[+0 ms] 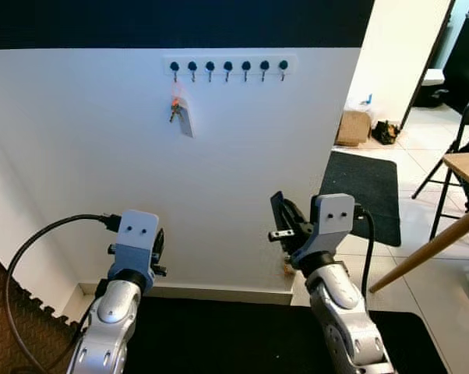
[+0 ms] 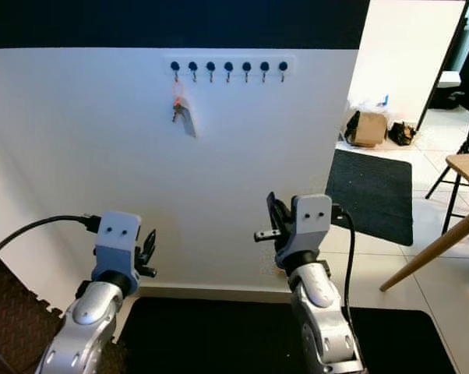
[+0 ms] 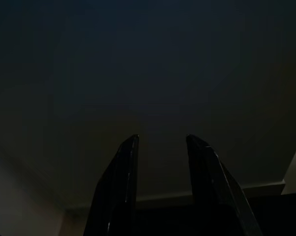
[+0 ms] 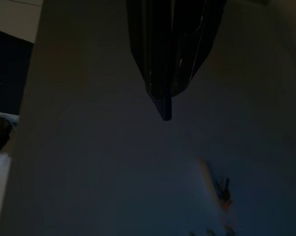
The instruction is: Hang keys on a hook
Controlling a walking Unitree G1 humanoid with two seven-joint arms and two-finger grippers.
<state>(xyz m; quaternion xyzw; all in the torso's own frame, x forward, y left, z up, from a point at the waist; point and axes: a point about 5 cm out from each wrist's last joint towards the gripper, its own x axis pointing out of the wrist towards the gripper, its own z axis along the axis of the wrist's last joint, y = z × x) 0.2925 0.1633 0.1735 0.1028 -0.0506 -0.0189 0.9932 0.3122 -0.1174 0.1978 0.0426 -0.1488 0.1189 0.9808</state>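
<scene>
A white hook rack (image 1: 228,65) with several black hooks is fixed high on the white wall. A bunch of keys (image 1: 175,109) with an orange ring and a grey tag hangs from the leftmost hook; it also appears faintly as keys (image 4: 224,189) in the dark right wrist view. My left gripper (image 1: 158,249) is low in front of the wall, far below the keys, its fingers (image 3: 123,177) open and empty. My right gripper (image 1: 280,216) is raised a little higher to the right, below the rack, its fingers (image 4: 166,98) shut with nothing between them.
The wall ends at right, where a tiled room holds a dark doormat (image 1: 367,195), a cardboard box (image 1: 353,127), a folding chair (image 1: 453,156) and a wooden table (image 1: 468,167) with a slanted leg. A black mat (image 1: 219,335) lies at the wall's foot.
</scene>
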